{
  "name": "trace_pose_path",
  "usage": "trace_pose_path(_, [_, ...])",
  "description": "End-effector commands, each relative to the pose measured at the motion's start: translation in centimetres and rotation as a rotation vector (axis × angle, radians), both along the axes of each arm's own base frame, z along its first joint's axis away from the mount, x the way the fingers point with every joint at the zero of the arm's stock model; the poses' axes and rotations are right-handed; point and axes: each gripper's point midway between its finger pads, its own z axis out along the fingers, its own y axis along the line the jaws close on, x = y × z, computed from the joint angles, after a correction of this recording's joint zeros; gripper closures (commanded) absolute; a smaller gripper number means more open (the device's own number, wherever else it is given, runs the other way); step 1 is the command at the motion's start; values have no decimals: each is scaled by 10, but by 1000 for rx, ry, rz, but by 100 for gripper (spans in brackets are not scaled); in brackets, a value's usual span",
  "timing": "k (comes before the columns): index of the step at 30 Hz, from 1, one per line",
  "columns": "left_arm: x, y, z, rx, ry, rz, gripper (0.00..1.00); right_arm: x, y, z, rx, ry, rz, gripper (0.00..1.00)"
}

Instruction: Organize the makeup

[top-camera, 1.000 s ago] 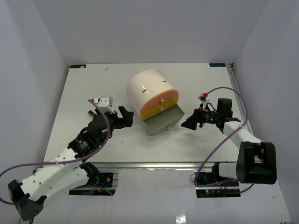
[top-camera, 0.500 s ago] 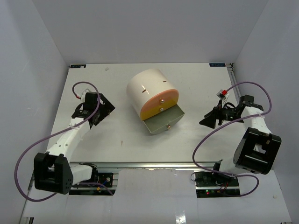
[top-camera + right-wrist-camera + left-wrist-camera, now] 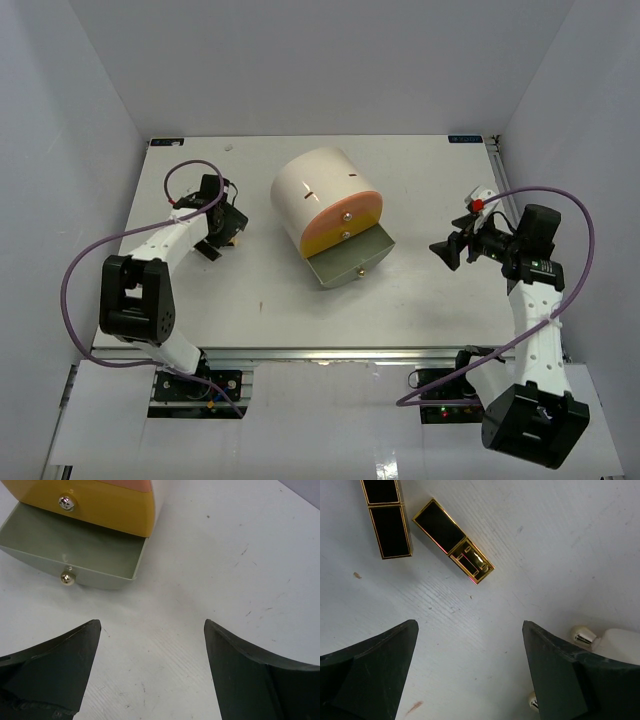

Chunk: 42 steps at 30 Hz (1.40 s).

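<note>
Makeup [image 3: 440,530] in sight as two gold-and-black bars, flat on the white table [image 3: 555,550], shown by the left wrist view alone. First bar [image 3: 390,530] at the upper left of that view, running out past the top edge. Second bar [image 3: 453,540] just beside it on the right, not touching, tilted, gold workings showing at one end. Both ahead of the left gripper [image 3: 469,627], toward its left finger, well clear of the fingertips. Left gripper spread wide, gripping nothing, over bare table. In the top view, left gripper [image 3: 222,240] at the left side of the table; bars there hidden beneath it or too small to make out. At the table's middle, cream cylinder [image 3: 320,190] on its side, grey drawer [image 3: 345,262] pulled out at the bottom of its front. A white piece with a metal end [image 3: 582,635], and another metal end, caught at the lower right of the left wrist view. Further right, right gripper [image 3: 445,252], apart from the drawer, jaws turned toward it. From the right wrist, right gripper [image 3: 151,625] likewise spread wide, holding and touching nothing. Beyond its fingertips to the upper left, the open grey drawer [image 3: 75,545] with its round knob [image 3: 67,577], under the shut yellow drawer [image 3: 100,505].
</note>
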Motion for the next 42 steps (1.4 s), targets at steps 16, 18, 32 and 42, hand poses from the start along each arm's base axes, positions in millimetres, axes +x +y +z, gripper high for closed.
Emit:
trace_pose_path(16, [41, 30, -29, -13, 79, 223, 11, -39, 33, 3, 60, -116, 180, 10])
trace_pose_path(18, [45, 29, -33, -22, 86, 234, 13, -41, 35, 3, 63, -121, 186, 10])
trace_pose_path(32, [44, 33, -46, 1, 107, 250, 41, -43, 35, -1, 67, -112, 184, 10])
trace_pose_path(42, [41, 31, -4, 2, -22, 137, 89, -44, 35, -3, 73, -103, 181, 10])
